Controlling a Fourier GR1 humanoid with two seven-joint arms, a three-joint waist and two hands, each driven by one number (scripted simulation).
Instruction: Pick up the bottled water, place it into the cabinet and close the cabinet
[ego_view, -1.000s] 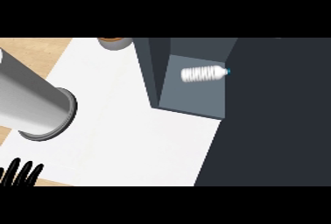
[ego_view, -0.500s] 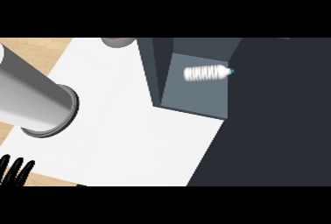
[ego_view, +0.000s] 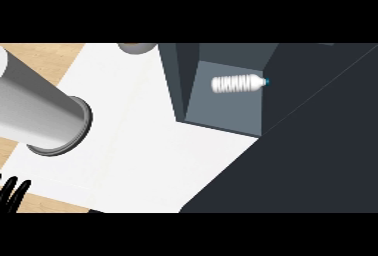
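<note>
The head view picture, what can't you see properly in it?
- Left hand: only black fingers show; the lower left corner cuts off its palm.
- Right hand: not in view.
- Dark grey cabinet: the top edge cuts it off.
- Ribbed clear water bottle: label too small to read.
- Round brown-topped object: cut off by the top edge.

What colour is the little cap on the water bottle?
Blue-green; the bottled water itself looks white and ribbed, lying inside the cabinet. Head view.

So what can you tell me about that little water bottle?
The water bottle lies on its side inside the open dark grey cabinet, on its floor. Its body looks ribbed and whitish, like clear plastic, with a small blue cap pointing right toward the dark door. Nothing holds it; only fingers of one robot hand show, far off at the lower left edge.
</note>
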